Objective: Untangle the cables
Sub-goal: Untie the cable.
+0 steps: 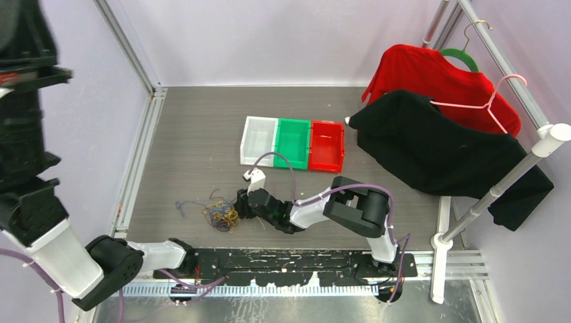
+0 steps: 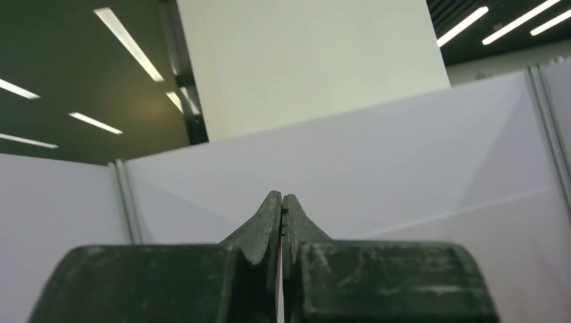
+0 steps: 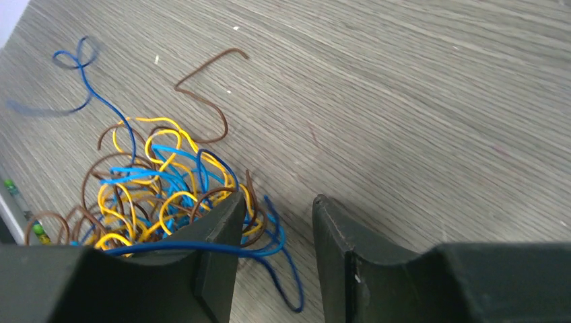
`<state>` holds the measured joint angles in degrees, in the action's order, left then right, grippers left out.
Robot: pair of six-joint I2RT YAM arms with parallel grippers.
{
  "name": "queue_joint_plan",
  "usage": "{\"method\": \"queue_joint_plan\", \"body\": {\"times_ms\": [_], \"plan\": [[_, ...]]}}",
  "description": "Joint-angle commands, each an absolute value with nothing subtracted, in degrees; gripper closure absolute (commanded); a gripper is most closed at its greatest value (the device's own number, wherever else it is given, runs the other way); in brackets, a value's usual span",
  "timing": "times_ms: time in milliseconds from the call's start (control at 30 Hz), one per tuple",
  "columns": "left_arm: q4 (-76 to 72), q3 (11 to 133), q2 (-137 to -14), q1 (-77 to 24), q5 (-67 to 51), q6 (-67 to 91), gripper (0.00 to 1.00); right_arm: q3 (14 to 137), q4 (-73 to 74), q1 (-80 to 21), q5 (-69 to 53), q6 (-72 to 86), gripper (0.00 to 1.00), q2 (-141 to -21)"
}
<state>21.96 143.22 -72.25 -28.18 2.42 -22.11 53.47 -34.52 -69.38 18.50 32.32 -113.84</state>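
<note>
- The cables (image 3: 155, 195), a knot of thin blue, orange-yellow and brown wires, lie on the table right at the tips of my right pincer (image 3: 276, 208), bunched against the outer side of one finger.
- One blue strand (image 3: 168, 247) lies across the near face of that finger, and its loop sags into the gap.
- Ahead of the tips a single brown wire (image 3: 209, 101) curls in a hook, apart from the knot. Further out a blue end (image 3: 77, 54) ends in a small loop.
- The right pincer stands narrowly parted, with bare tabletop showing between the fingers. It clamps nothing that I can see.
- From above, the heap (image 1: 222, 215) sits just off the tip of the right pincer (image 1: 240, 204), which lies low over the table.
- The table (image 1: 202, 134) is grey wood-grain laminate with a few pale specks.
- Beyond the right pincer, well apart, three shallow plastic bins touch in a row: white (image 1: 259, 140), green (image 1: 292, 142) and red (image 1: 326, 146).
- Off to the arm's far side a red shirt (image 1: 431, 74) and a black garment (image 1: 431, 145) hang from a white rail (image 1: 498, 185).
- Pale lilac walls (image 1: 283, 40) enclose the cell.
- My left pincer (image 2: 281, 202) is pressed fully together with nothing in it. It points up at the wall panels and the ceiling light strips (image 2: 128, 44).
</note>
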Motion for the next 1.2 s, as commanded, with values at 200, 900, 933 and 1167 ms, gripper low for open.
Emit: {"method": "queue_joint_plan", "body": {"times_ms": [200,900,933,1167], "plan": [[48.3,121.4,-62.9,-28.4,-4.8,-23.3,0.91,50.6,-32.4,-69.2,22.3,31.5,0.63,-102.7],[61.5,64.3,-57.4,-27.5,-24.4,-23.6,0.46,48.1,-35.0,-69.0,16.3,32.8,0.99,-95.3],[60.6,63.3,-57.2,-27.5,-24.9,-24.8,0.47,48.0,-35.3,-69.0,16.0,32.9,0.99,-95.1],[59.5,61.6,-58.7,-27.4,-25.7,-39.4,0.47,48.2,-36.9,-69.0,11.3,32.3,0.99,-95.0]]}}
